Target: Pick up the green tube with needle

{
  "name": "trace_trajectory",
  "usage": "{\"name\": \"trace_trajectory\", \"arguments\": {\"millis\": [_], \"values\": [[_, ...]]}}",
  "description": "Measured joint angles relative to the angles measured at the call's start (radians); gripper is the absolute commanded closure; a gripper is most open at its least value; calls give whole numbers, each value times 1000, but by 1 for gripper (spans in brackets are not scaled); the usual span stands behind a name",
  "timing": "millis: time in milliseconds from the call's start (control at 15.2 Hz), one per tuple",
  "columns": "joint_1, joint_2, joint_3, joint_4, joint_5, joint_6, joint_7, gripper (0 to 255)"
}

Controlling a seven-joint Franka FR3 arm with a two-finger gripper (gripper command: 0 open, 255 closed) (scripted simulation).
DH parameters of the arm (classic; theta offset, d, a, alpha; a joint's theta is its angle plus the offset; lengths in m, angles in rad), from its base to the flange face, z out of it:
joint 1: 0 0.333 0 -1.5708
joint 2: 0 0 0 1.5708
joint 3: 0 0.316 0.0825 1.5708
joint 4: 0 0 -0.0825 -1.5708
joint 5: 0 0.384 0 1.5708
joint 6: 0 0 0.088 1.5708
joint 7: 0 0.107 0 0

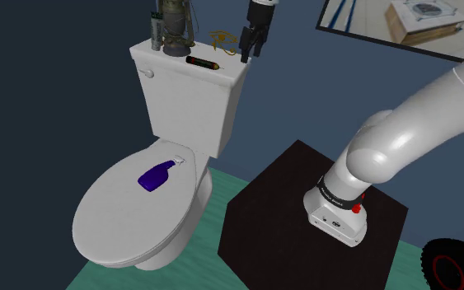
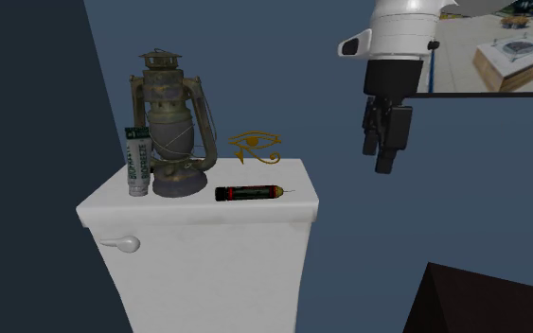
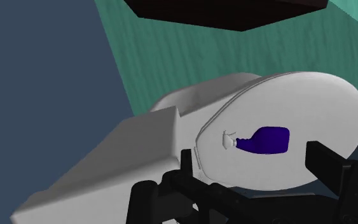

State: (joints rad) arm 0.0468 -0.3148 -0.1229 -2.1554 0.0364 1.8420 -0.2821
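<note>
The tube with needle (image 2: 248, 193) is dark with red and green markings. It lies flat on the white toilet tank lid (image 2: 283, 210), its thin needle pointing to the second exterior view's right. In the shoulder view the tube (image 1: 203, 62) rests near the lid's front edge. My gripper (image 2: 385, 153) hangs in the air past the tank's end, above and to the right of the tube, not touching it. In the shoulder view the gripper (image 1: 251, 53) points down, open with nothing between its fingers. The wrist view shows the gripper (image 3: 257, 167) with its fingers standing apart.
On the lid also stand an old lantern (image 2: 169, 132), an upright white-and-green tube (image 2: 138, 161) and a golden eye ornament (image 2: 255, 147). A purple spray bottle (image 1: 160, 173) lies on the closed toilet seat (image 1: 114, 222). The black stand (image 1: 304, 222) sits below the arm.
</note>
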Motion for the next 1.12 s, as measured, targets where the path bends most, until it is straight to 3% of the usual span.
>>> {"name": "trace_trajectory", "arguments": {"millis": [594, 1122], "values": [[9, 375, -24, 321, 39, 36, -157, 0], [-5, 722, -5, 733, 71, -42, -253, 0]]}}
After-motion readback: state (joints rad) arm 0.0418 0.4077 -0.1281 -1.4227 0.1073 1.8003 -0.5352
